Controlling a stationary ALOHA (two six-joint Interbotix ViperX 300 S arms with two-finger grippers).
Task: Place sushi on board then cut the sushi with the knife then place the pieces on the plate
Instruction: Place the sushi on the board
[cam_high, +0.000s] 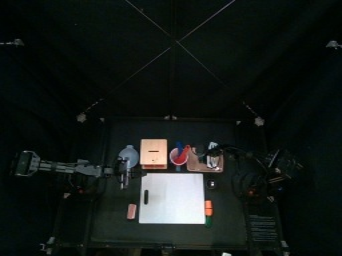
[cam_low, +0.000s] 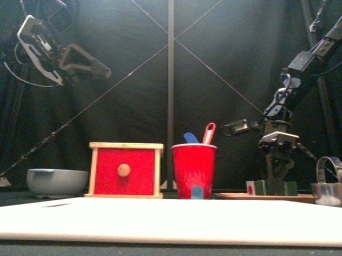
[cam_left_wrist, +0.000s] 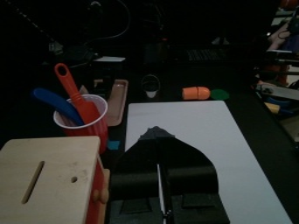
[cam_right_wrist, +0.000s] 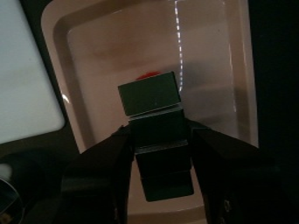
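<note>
From above, the right claw hung over the pink tray behind the white board; what lay beneath it I couldn't spot. The front view showed the sushi roll lying on the tray, claw down at its level. Only its wrist camera showed the jaws spread, straddling the roll: I'd squeeze squarely and gently, lest blocks part. The left claw, pressed together, rested at the counter's left.
</note>
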